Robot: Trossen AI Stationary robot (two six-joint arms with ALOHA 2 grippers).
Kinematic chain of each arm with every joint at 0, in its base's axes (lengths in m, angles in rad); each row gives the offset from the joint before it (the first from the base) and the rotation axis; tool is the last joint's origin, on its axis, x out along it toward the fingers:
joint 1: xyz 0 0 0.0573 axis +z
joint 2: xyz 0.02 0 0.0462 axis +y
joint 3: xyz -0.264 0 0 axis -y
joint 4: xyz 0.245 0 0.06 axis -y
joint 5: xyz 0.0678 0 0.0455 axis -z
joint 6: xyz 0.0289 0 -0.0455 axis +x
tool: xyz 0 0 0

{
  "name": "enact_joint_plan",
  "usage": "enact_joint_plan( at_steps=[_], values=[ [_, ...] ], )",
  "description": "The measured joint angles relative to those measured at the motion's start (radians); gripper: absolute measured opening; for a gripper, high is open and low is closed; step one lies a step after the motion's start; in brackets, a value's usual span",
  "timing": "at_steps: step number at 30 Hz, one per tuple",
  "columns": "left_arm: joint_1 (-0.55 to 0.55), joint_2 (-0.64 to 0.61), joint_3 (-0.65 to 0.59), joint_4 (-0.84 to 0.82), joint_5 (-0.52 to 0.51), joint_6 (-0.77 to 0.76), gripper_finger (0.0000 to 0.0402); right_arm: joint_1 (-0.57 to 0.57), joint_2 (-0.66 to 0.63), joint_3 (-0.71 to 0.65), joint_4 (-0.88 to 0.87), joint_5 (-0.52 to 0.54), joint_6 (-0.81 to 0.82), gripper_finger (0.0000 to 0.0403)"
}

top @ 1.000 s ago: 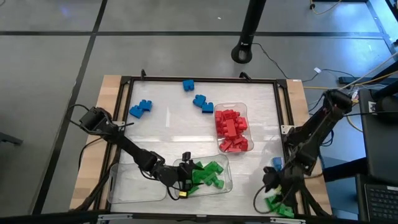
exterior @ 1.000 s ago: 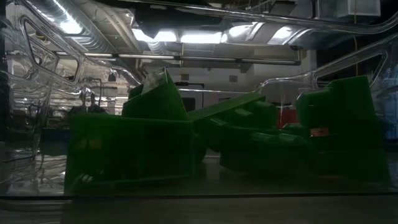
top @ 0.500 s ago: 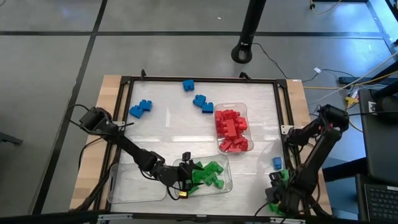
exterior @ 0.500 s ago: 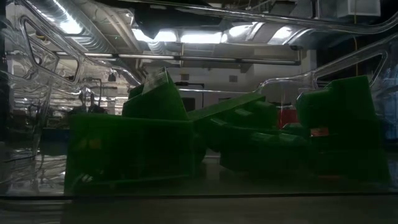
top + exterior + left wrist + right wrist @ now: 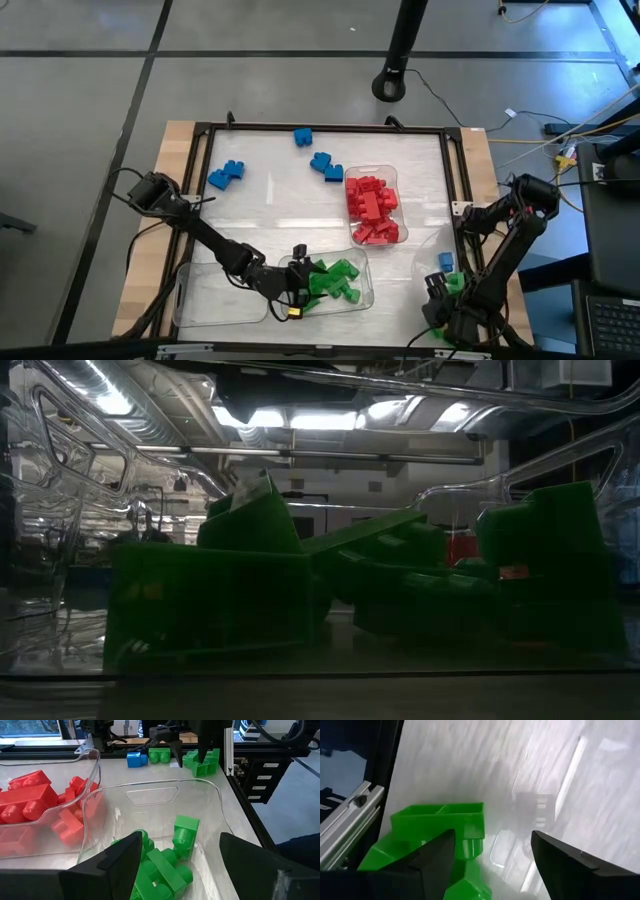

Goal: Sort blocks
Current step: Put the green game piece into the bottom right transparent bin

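High view: even, bright overhead light, soft short shadows under arms, pale glare on white tabletop (image 5: 270, 200), focus sharp throughout.

Low view: dim, backlit; ceiling lights (image 5: 320, 415) blown out at 12 o'clock; green blocks (image 5: 210, 600) dark, near silhouette; clear tray wall (image 5: 60, 490) bends light, warps room at 9 o'clock.

Left wrist view: bright, crisp; highlights along tray rim (image 5: 150, 785); near fingers (image 5: 115, 865) soft, out of focus.

Right wrist view: streaky glare on tabletop, green block (image 5: 440, 820) vivid, near fingers (image 5: 560, 865) blurred.
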Motion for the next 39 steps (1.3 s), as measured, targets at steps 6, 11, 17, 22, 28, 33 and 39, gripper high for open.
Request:
enact_joint_plan(
  at_steps=[6,11,17,22,28,33,39],
  values=[
    [0.000,0.000,0.000,0.000,0.000,0.000,0.0255,-0.016,0.008,0.001,-0.010,0.077,-0.018,0.0262],
    [0.000,0.000,0.000,0.000,0.000,-0.004,0.0255,-0.070,0.009,0.000,-0.067,0.171,-0.018,0.0262],
    [0.000,0.000,0.000,0.000,0.000,-0.017,0.0255,-0.139,0.006,-0.001,-0.116,0.267,-0.050,0.0262],
    [0.000,0.000,0.000,0.000,0.000,-0.024,0.0255,-0.175,-0.015,0.084,-0.252,0.209,-0.064,0.0262],
    [0.000,0.000,0.000,0.000,0.000,-0.026,0.0255,-0.167,-0.028,0.220,-0.330,0.102,0.133,0.0262],
    [0.000,0.000,0.000,0.000,0.000,-0.030,0.0255,-0.135,-0.011,0.210,-0.307,0.105,0.423,0.0262],
    [0.000,0.000,0.000,-0.007,0.000,-0.056,0.0255,-0.108,0.036,0.130,-0.215,0.104,0.626,0.0262]
  ],
)
